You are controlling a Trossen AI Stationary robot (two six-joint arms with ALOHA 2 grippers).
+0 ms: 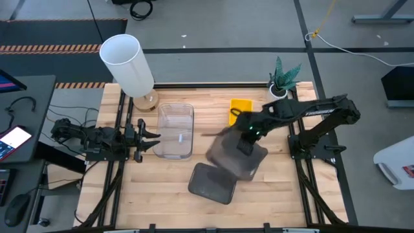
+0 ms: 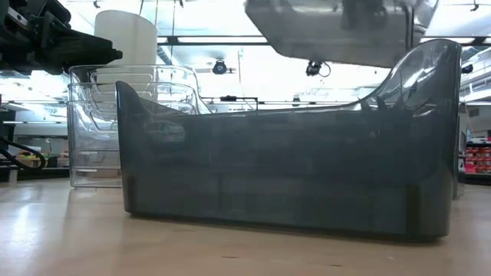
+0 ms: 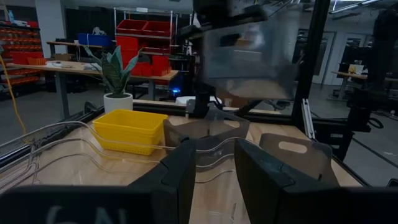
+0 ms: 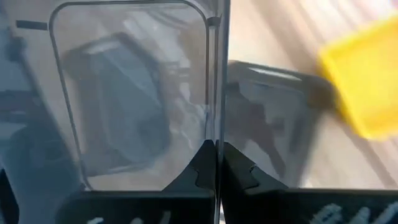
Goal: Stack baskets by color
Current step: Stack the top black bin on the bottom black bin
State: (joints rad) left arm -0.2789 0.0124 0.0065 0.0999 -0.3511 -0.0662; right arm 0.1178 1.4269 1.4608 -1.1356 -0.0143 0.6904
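From above, the right gripper (image 1: 244,139) holds 1 dark grey basket (image 1: 238,154) lifted over the table (image 1: 284,194), another grey basket (image 1: 211,182) lying beside it; the clear baskets (image 1: 176,131) and yellow basket (image 1: 240,110) sit apart; the low view alone shows the clear ones (image 2: 96,126) nested; the left gripper (image 3: 214,163) waits, jaws parted, empty; the right wrist view shows closed fingers (image 4: 200,172) pinching the held basket's wall (image 4: 217,74).

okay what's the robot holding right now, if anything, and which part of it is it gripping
The right gripper is shut on the thin wall of a smoky grey basket, carried above the table. The left gripper holds nothing, beside the clear baskets.
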